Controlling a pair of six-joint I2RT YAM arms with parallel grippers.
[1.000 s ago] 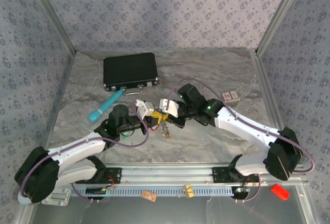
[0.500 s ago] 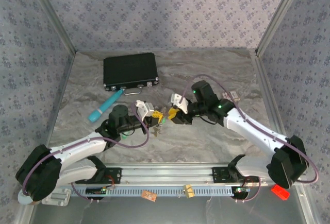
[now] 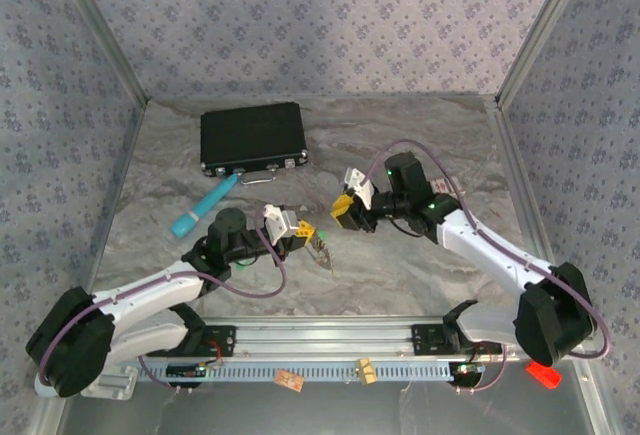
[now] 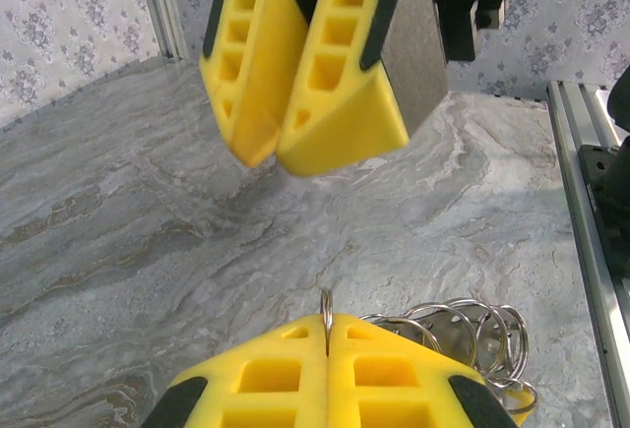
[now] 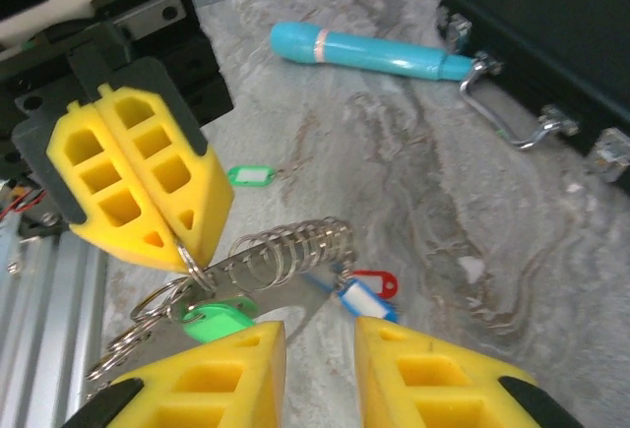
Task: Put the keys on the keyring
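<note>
Because the top view is small, we cannot tell there the colours of the keys point(image 3: 322, 250). They are a little bunch hanging just beside the left gripper point(image 3: 298, 227), and we cannot tell if it touches the table point(image 3: 420, 285). The right gripper point(image 3: 342, 210) stands near, on the other side of the bunch, apart from it.

In the left wrist view, the left gripper's yellow jaws are pressed together on the keyring point(image 4: 326, 312). We see just a thin arc of wire coming up from the seam; the rest is hidden between the pads. Behind them lies a coil of rings point(image 4: 463, 325), partly covered by the finger and cut by the lower edge.

In the right wrist view, the right gripper point(image 5: 320, 335) has its jaws apart with nothing between them. Its fingers are cut off at the bottom edge. On the keyring hang a green key point(image 5: 219, 316), half hidden behind the near finger, a red key point(image 5: 370, 280) and a blue-edged key point(image 5: 356, 298). How each one is attached is hard to make out. Another green key point(image 5: 249, 174) lies flat on the table, apart from the bunch. Farther back are a teal tube point(image 5: 374, 49) and a black case point(image 5: 551, 34), which is cut off by the frame.
</note>
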